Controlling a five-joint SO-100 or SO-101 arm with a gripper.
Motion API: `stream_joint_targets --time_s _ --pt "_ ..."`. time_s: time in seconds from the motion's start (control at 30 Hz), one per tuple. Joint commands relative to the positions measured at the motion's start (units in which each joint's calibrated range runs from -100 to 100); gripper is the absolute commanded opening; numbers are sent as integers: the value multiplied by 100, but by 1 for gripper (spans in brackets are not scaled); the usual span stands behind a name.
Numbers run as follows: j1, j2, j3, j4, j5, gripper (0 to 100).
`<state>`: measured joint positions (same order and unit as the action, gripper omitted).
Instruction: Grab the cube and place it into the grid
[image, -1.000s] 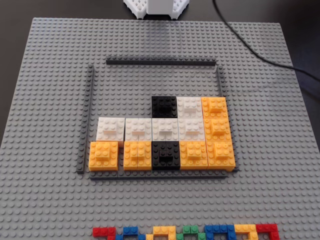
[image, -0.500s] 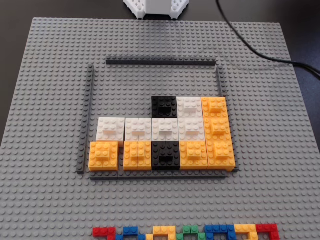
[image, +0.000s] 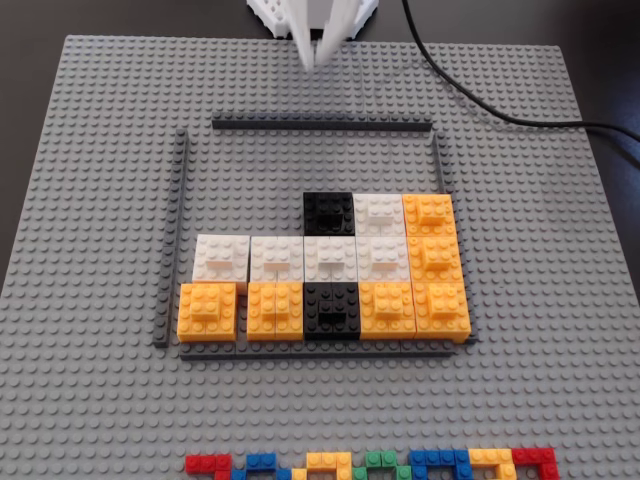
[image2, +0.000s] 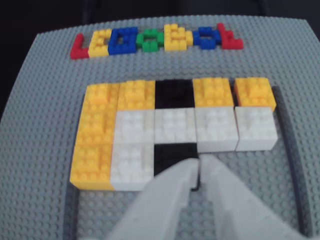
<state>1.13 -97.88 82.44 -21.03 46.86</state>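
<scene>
We see the gripper at the far edge of the baseplate in the fixed view, its white fingers pressed nearly together with only a thin slit between the tips and nothing held. In the wrist view the gripper points down over the lower right corner of a black cube that sits in the grid. In the fixed view that cube lies in the far, partly filled row, with white blocks touching its right and near sides, and open studded floor to its left and on its far side. A second black cube sits in the nearest row between orange blocks. The frame's left strip stands well apart from the blocks in the far rows, so most free room lies in the far-left part of the grid. A black cable runs off the far right of the plate, and a row of multicoloured bricks lines the near edge.
</scene>
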Motion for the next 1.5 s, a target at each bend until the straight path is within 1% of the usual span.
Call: stream_joint_targets --time_s 0.0,0.13,0.2,0.37,0.6,0.73,0.83,1.17,1.47 --pt "-87 -195 524 -306 156 0" --pt "-131 -203 832 -374 137 0" --pt "-124 -203 1050 -404 259 0" --pt "-161 -203 1276 -364 44 0" --pt "-293 -212 1747 -614 -137 0" --pt "-463 -212 1747 -506 -357 0" --pt "-507 -212 1747 -477 -405 0" --pt "-441 -212 1747 -228 -156 0" --pt "-375 -212 1747 -106 -63 0"
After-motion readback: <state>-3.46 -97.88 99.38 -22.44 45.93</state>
